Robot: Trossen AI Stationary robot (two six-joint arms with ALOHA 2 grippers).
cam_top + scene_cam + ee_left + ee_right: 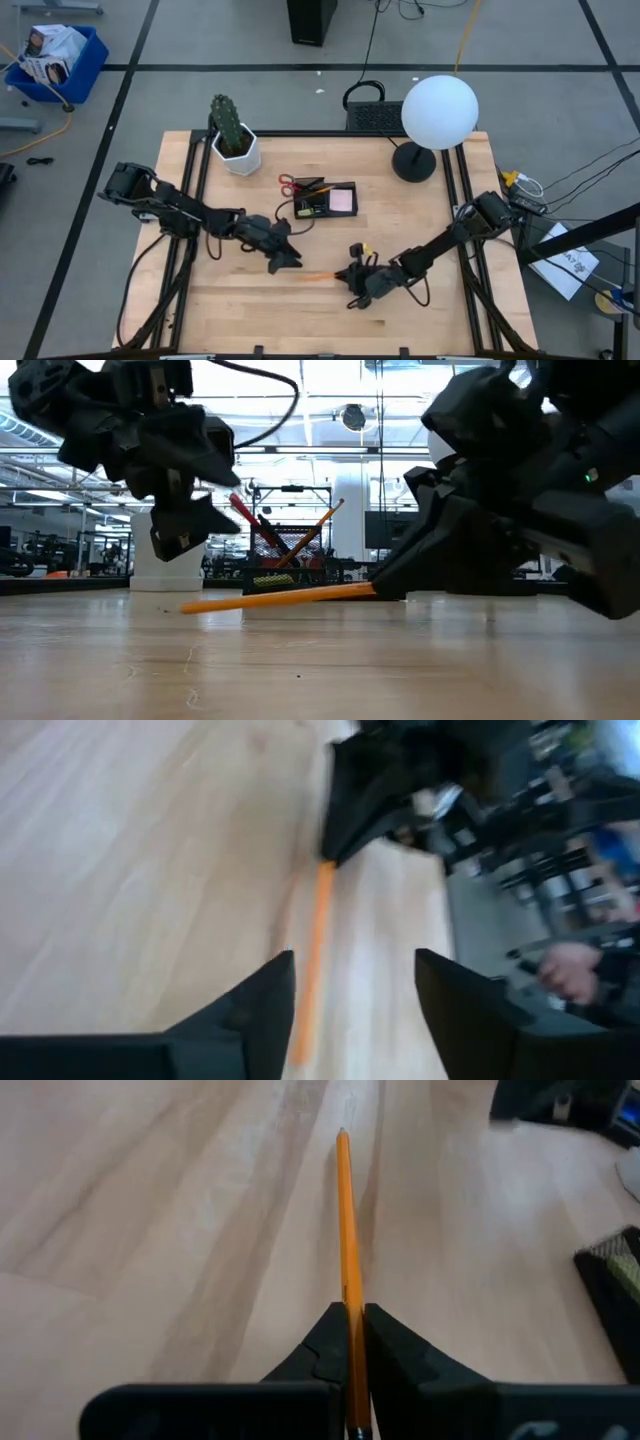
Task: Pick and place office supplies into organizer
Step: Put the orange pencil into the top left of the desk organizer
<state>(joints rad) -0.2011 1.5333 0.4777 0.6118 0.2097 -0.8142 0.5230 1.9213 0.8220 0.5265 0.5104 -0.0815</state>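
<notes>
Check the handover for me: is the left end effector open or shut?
Open. The left end effector shows a clear gap between its fingers, with the orange pencil pinched at one end in the right end effector.

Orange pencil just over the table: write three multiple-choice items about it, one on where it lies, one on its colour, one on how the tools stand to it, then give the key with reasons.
1. Where is the pencil?
A. Inside the organizer
B. Just over the bare tabletop between the two tools
C. In the cactus pot

2. What colour is the pencil?
A. Orange
B. Blue
C. Green

3. How do the tools stand to the pencil?
A. Both are shut on it
B. The left tool grips it, the right tool is open
C. The right tool grips one end, the left tool is open above the other end

Key: B, the right tool holds it just over the wood in front of the organizer. A, every view shows it orange. C, the right tool is shut on it, while the left tool has its fingers spread clear of it.
</notes>
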